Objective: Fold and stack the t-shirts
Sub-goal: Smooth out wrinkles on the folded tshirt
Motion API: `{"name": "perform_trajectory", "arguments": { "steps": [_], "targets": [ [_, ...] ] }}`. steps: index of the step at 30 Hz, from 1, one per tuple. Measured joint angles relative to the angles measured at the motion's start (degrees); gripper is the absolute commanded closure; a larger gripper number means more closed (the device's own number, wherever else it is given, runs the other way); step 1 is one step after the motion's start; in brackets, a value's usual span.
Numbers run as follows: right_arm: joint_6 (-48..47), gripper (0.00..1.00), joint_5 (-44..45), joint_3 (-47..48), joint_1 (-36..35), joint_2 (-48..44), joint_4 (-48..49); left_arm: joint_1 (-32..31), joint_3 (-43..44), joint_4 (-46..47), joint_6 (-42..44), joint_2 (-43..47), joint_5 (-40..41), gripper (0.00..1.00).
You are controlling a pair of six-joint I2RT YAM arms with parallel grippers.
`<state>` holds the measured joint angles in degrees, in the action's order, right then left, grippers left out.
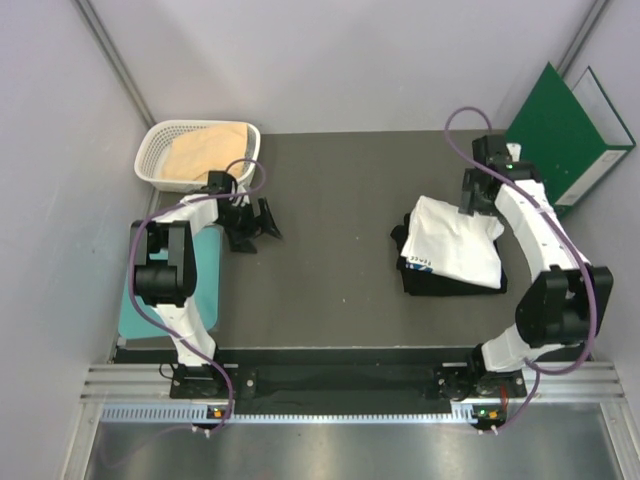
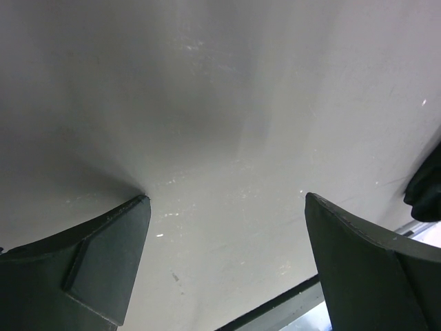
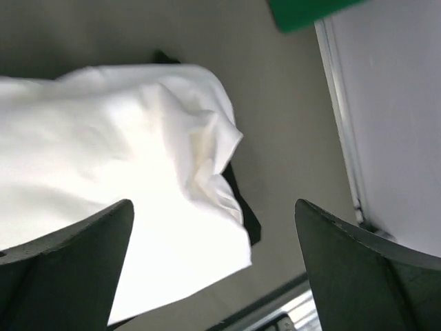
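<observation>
Currently I am watching the left gripper (image 2: 226, 200) hanging with its two fingers spread wide and nothing between them. It is over bare grey table (image 1: 340, 200) on the left side, just on the near side of the white basket (image 1: 150, 165). The right gripper (image 3: 214, 203) is also standing open and empty, hovering over the far right edge of the white t-shirt (image 1: 455, 250). That shirt is lying folded, a little rumpled at that corner, on top of the black t-shirt (image 1: 428, 283), whose dark edges are peeking out at the left and near sides. The pair is sitting on the right half of the table. The tan-peach t-shirt (image 1: 205, 152) is lying bunched inside the basket at the far left corner. A teal board (image 1: 138, 318) is lying under the left arm, and a green binder (image 1: 555, 130) is standing at the far right corner.
</observation>
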<state>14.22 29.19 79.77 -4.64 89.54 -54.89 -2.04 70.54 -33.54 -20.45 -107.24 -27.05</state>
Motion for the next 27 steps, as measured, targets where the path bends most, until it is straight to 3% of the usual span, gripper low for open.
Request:
{"name": "perform_trajectory", "arguments": {
  "steps": [2,3,4,5,6,13,19,22,27],
  "targets": [
    [0.0,0.03,-2.9,2.3,-0.3,-2.6,0.9,-0.2,-0.4,0.2,-0.1,0.2,-0.4,0.01],
    [0.0,0.09,-4.6,3.5,-0.6,-3.5,1.6,-0.3,-0.6,0.2,-0.2,0.3,-0.6,0.01],
    [-0.1,0.21,-6.5,4.5,-1.2,-3.7,2.4,-0.5,-0.7,0.2,-0.3,0.3,-0.7,0.01],
    [-0.2,0.8,-7.9,5.1,-1.7,-3.7,3.0,-0.7,-0.9,0.3,-0.4,0.4,-0.8,0.01],
    [-0.3,1.0,-9.9,5.8,-2.6,-3.1,3.6,-0.7,-1.0,0.3,-0.4,0.5,-0.8,0.01],
    [0.1,1.0,-21.4,9.3,-10.3,8.2,6.4,-1.7,-2.7,0.7,-0.7,1.7,-0.9,0.01],
    [1.4,1.0,-27.5,9.2,-10.7,12.9,5.7,-4.2,-2.8,0.6,-2.3,2.0,-1.2,0.01],
    [2.1,1.0,-28.7,8.8,-10.7,12.6,6.1,-9.2,-0.1,0.0,-3.9,1.8,-2.2,0.01],
    [3.9,1.0,-27.9,5.6,-10.7,9.7,5.7,-22.7,14.4,3.3,-7.8,-0.6,-6.1,0.02]
  ]
}}
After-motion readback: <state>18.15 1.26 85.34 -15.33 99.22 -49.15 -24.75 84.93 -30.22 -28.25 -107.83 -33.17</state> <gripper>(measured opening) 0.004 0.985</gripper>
